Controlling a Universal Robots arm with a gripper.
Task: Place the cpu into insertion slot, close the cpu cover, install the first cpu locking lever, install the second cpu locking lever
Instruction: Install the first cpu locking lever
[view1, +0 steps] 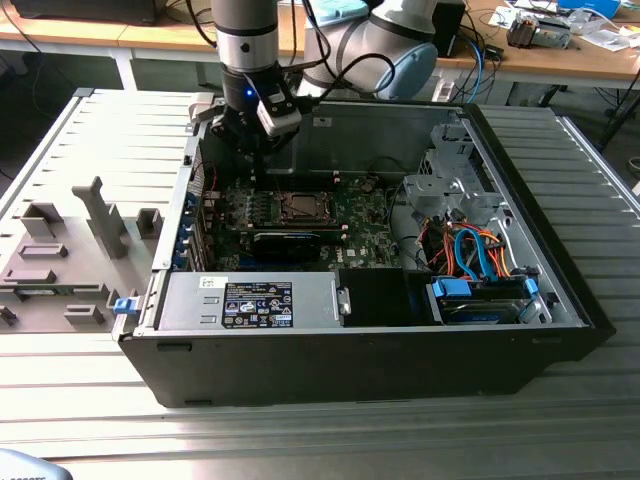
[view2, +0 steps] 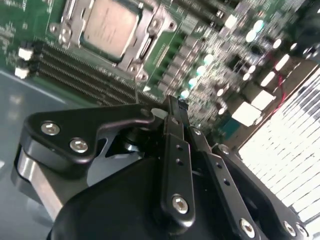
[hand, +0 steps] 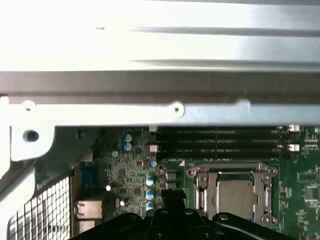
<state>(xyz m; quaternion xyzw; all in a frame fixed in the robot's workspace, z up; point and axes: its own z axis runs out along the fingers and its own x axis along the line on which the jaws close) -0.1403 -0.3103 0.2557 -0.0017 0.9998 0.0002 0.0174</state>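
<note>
My pincer (view1: 255, 152) hangs inside the open case (view1: 400, 370), over the green board (view1: 365, 235). It is just on the exterior view's left of the slot (view1: 300, 207). In the second wrist view the tips of my pincer (view2: 172, 107) look pressed together, with nothing between them.

The cpu (view2: 106, 25) lies flat in the slot. The cover (view2: 145, 47) looks folded down around it, so the pale square shows through the window. In the first wrist view the cpu (hand: 234, 194) sits square in its frame too.

So I think my job now is the levers. A thin rod (view2: 136, 86) sticks out from the near corner of the cover, close to my tips. I think it is one of the levers, but I am not sure.

To do this well, I should go slow and push only on the rod. I should not bump the little parts on the board or press on the cpu. I should push it down and tuck it under its hook.
</note>
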